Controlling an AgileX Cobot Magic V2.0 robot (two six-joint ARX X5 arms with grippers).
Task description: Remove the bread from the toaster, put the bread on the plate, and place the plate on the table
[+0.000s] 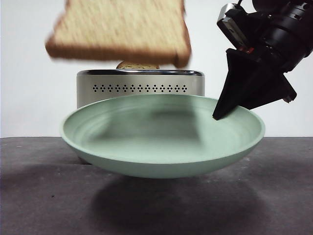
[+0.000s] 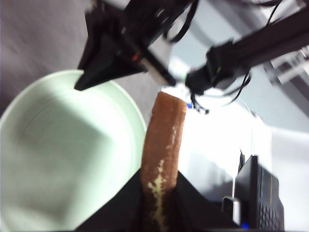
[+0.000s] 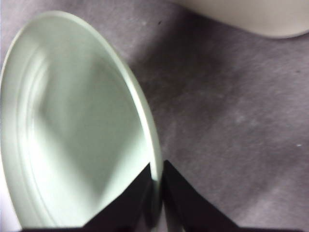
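Observation:
The bread [image 1: 120,30], a tan speckled slice with dark crust, hangs steeply tilted above the plate in the front view. My left gripper [image 2: 161,193] is shut on its edge; the left wrist view shows the crust [image 2: 164,140] edge-on. The pale mint plate [image 1: 161,159] is held off the table, tilted slightly. My right gripper [image 3: 157,186] is shut on its rim and shows as a dark arm at the right [image 1: 230,105] in the front view. The cream toaster [image 1: 142,88] stands behind the plate, a second darker slice [image 1: 138,65] poking from its top.
The dark grey table [image 1: 44,196] runs under the plate, which casts a shadow on it. A corner of the toaster [image 3: 251,17] shows in the right wrist view. A black box [image 2: 258,198] stands off the table's side in the left wrist view.

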